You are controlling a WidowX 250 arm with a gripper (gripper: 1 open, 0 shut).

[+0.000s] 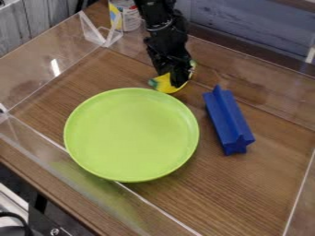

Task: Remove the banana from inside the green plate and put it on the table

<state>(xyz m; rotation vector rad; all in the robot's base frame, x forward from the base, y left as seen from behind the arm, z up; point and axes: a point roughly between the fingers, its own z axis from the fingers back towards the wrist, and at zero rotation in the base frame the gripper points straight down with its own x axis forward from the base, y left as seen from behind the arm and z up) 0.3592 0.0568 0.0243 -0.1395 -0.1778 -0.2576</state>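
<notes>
The green plate (pixel 131 134) lies in the middle of the brown table (pixel 264 175), and nothing is inside it. Just beyond its far rim, the yellow banana (pixel 169 86) rests low on the wood, mostly hidden by the black fingers. My gripper (pixel 172 77) points steeply down from the dark arm at the top and is shut on the banana.
A blue star-profiled block (pixel 227 119) lies on the table right of the plate, close to the gripper. Clear acrylic walls (pixel 37 69) edge the tabletop. A bottle with a yellow label (pixel 120 17) stands behind the back wall.
</notes>
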